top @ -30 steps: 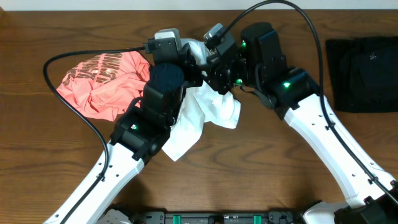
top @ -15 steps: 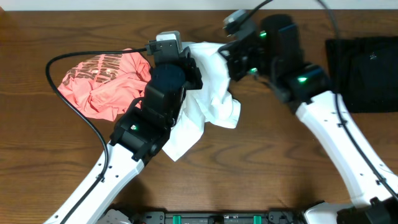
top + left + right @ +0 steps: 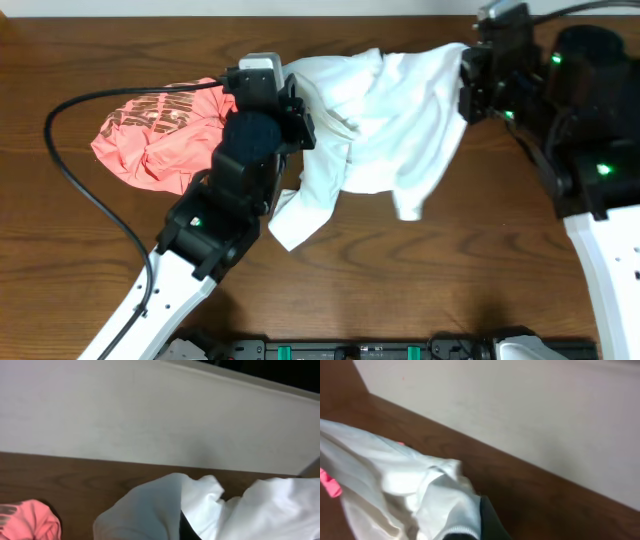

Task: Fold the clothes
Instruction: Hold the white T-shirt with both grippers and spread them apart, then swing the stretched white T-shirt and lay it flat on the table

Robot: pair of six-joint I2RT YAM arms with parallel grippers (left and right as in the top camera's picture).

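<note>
White T-shirt (image 3: 385, 120) is hanging stretched above the far tabletop (image 3: 450, 270), the left gripper (image 3: 280, 80) and right gripper (image 3: 465, 85) clamping its ends. The left arm (image 3: 215, 215) is hiding part of the coral-pink shirt (image 3: 150, 140) lying left.

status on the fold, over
Grippers: left gripper and right gripper both shut on white T-shirt. T-shirt stretched between them, not yet folded. Alongside, coral-pink shirt crumpled. Nothing seen blocking.
</note>
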